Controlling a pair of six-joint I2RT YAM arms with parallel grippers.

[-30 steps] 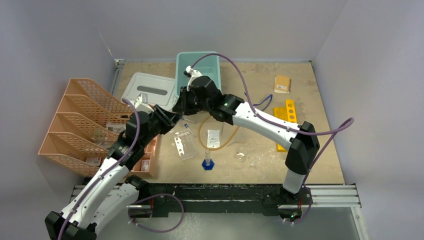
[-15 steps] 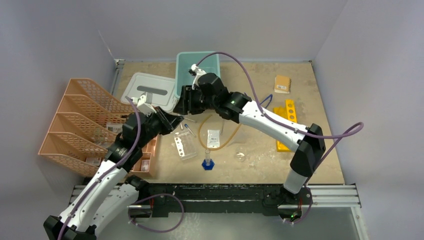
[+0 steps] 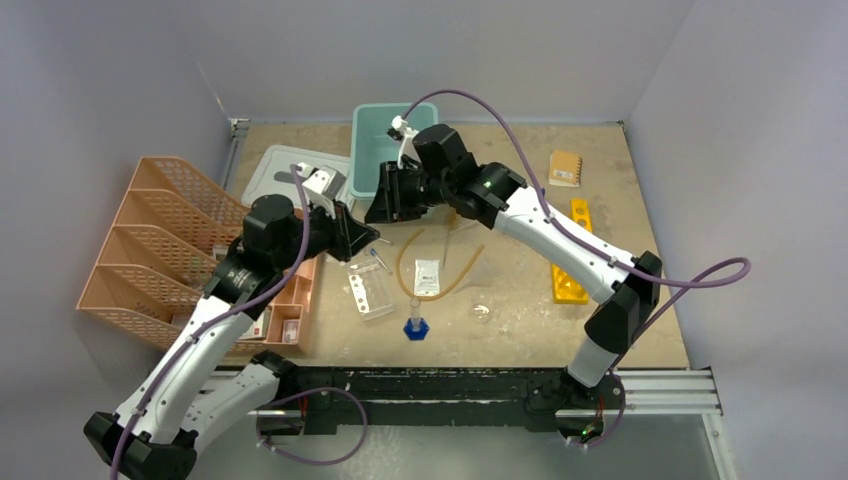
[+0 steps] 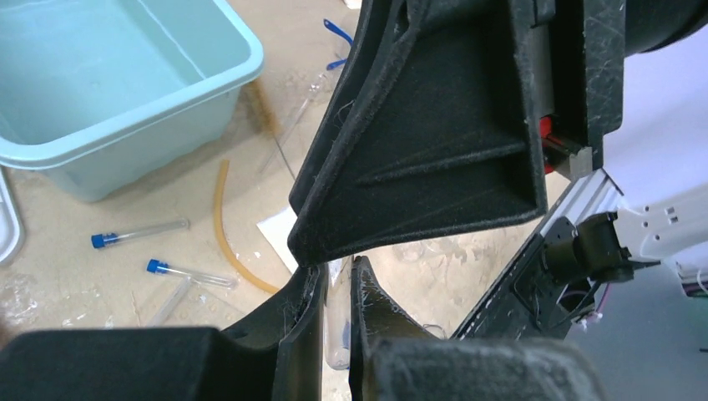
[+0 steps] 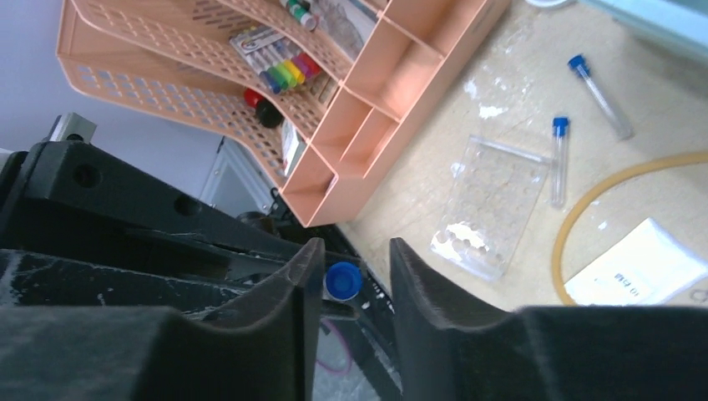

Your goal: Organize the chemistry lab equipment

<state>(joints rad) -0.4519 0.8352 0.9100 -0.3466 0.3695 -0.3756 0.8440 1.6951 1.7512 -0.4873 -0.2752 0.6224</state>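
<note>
My left gripper (image 3: 366, 236) (image 4: 336, 271) is shut on a clear blue-capped tube (image 4: 336, 322) and holds it above the table. My right gripper (image 3: 388, 203) (image 5: 355, 251) is open, its fingers on either side of that tube's blue cap (image 5: 343, 280), with a gap on the right. Two more blue-capped tubes (image 5: 559, 159) (image 4: 138, 234) lie near a clear well plate (image 3: 368, 291). Amber tubing (image 3: 460, 280) loops around a white packet (image 3: 427, 276). The blue-based cylinder (image 3: 416, 325) stands upright in front, with a glass dish (image 3: 481, 312) to its right.
A teal bin (image 3: 375, 140) and its lid (image 3: 290, 170) sit at the back. Peach organizer trays (image 3: 150, 250) stand at the left. A brown notebook (image 3: 565, 167) and a yellow rack (image 3: 575, 250) lie at the right. Blue glasses frame (image 4: 336, 32) and thin glass rods (image 4: 288, 134) lie behind the tubing.
My left gripper has risen and swung right with the tube. My right gripper has shifted right and back, and now faces the left gripper with its fingers around the cap.
</note>
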